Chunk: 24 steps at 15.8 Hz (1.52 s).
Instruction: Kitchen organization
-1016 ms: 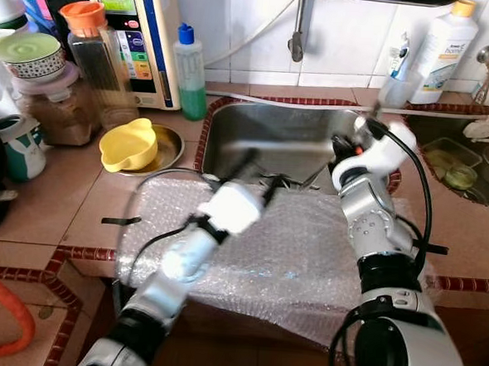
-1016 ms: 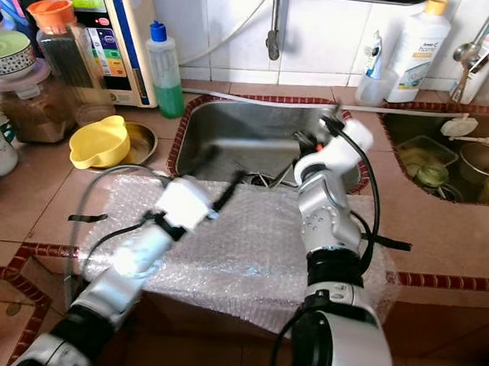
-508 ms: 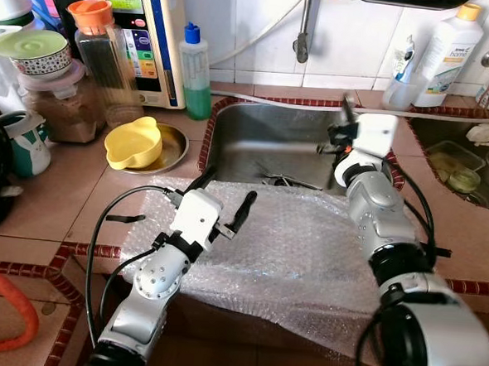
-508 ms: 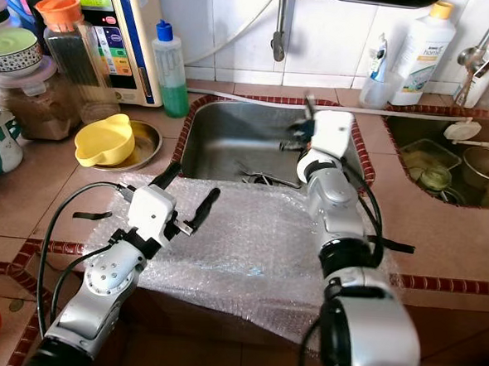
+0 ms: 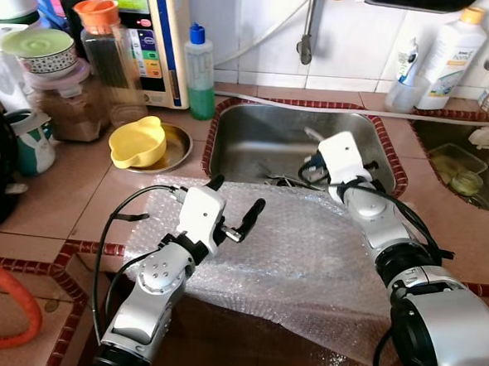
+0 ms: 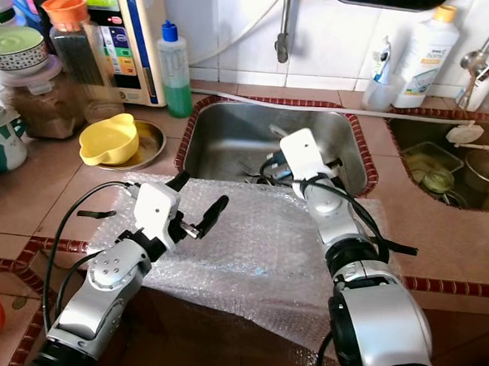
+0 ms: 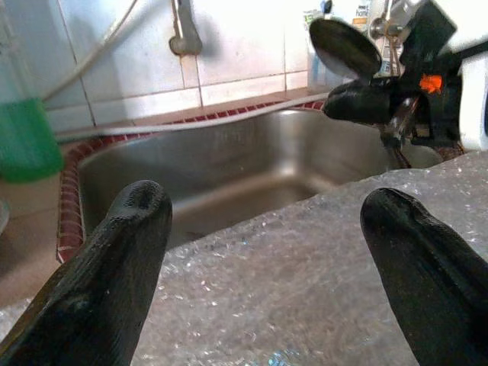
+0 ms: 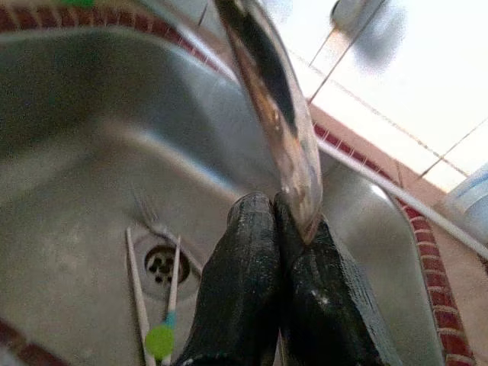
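Bubble wrap [image 5: 307, 253] covered the bench's [image 5: 69, 197] front edge. Above it, the left gripper [image 5: 233, 205] hovered with fingers spread wide. To its right, over the open steel sink [image 5: 263, 143], the right gripper [image 8: 278, 229] pinched a metal spoon [image 8: 271, 107], bowl raised.

Counts, from the counter:
- Sinks: two. Main steel sink [image 5: 280, 140]; second basin [image 5: 470, 155] off to the right.
- Bubble wrap sheets [image 5: 307, 253]: one.
- Yellow bowls [image 5: 137, 142]: one, on one metal plate [image 5: 173, 150].
- Green-liquid bottles [image 5: 200, 77]: one.
- White bottles [image 5: 452, 48]: one.
- Orange-lidded jars [image 5: 107, 46]: one.
- Chopsticks in the sink [image 8: 152, 290]: two.
- Forks [image 8: 156, 225]: one.
- Spoons [image 8: 274, 114] in the right gripper: one.
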Motion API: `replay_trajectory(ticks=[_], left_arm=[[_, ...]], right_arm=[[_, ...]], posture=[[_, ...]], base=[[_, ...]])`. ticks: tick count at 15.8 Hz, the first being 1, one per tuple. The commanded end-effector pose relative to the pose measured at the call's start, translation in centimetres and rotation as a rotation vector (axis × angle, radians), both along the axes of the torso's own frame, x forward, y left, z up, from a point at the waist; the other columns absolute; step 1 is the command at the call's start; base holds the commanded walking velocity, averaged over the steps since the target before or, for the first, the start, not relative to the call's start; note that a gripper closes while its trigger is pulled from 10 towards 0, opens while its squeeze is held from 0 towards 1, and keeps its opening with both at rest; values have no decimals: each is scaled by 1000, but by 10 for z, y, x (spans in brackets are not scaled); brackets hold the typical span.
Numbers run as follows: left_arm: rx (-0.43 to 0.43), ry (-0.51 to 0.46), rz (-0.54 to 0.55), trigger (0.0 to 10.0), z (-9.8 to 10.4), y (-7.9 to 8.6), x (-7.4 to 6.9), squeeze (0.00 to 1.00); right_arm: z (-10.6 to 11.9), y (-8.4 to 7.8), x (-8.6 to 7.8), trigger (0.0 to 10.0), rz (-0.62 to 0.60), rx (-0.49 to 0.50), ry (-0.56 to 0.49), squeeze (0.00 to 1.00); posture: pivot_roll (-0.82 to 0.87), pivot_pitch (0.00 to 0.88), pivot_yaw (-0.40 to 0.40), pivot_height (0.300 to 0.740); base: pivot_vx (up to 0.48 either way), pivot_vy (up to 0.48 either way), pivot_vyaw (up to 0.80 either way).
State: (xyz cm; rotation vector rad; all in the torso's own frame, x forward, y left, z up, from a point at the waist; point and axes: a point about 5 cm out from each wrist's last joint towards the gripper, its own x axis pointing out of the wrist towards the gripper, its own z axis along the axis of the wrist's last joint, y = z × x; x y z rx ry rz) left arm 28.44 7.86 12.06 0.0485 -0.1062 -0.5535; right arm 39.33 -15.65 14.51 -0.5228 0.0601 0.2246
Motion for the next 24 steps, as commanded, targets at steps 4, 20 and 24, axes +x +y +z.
replay_trajectory(ticks=[4, 20, 24], left_arm=[[5, 23, -36, 10000, 3, -4, -3, 1000], [-19, 2, 135, 10000, 15, 8, 12, 1000], [-49, -14, 231, 10000, 22, 21, 18, 0]], right_arm=[[-36, -9, -12, 10000, -15, -48, 201, 1000], [0, -21, -4, 10000, -100, 321, -46, 1000], [-2, -22, -19, 10000, -108, 429, -169, 1000]], posture=[[57, 3, 45, 740], [26, 14, 47, 740], [6, 17, 45, 740]], base=[[0, 0, 0], [0, 0, 0], [0, 0, 0]])
